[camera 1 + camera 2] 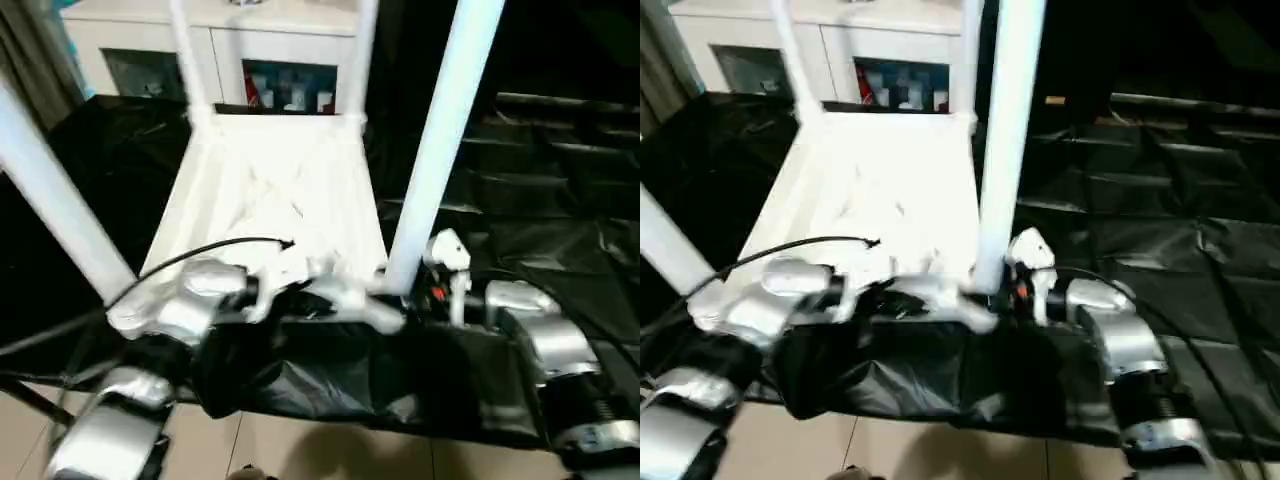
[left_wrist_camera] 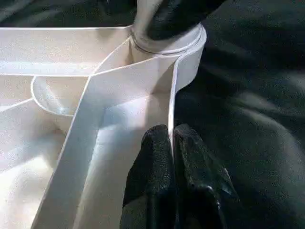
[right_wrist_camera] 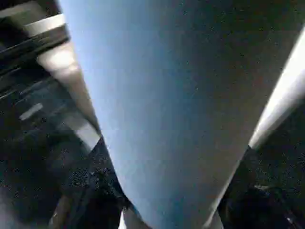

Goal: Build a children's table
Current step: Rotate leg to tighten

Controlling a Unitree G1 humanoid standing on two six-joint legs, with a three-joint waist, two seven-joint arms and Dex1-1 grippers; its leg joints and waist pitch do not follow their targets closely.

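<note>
Left fingers (image 2: 164, 167) pinch the upturned children's table (image 1: 270, 190) rim, legs pointing up.

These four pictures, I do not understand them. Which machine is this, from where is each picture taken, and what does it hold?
A humanoid robot is putting together a small white children's table. The table lies upside down on a black-draped work table, with its legs pointing up.

Two pictures come from the robot's head, looking down over its silver forearms. They show the same scene from slightly different spots. A white cabinet stands behind.

The other two come from cameras on the wrists. In the left wrist view, the left gripper is shut on the thin rim of the table top, near a round corner socket with a leg in it.

In the right wrist view, one leg is very close to the camera. The right gripper sits at the foot of that near right leg; I cannot tell whether it grips it.
</note>
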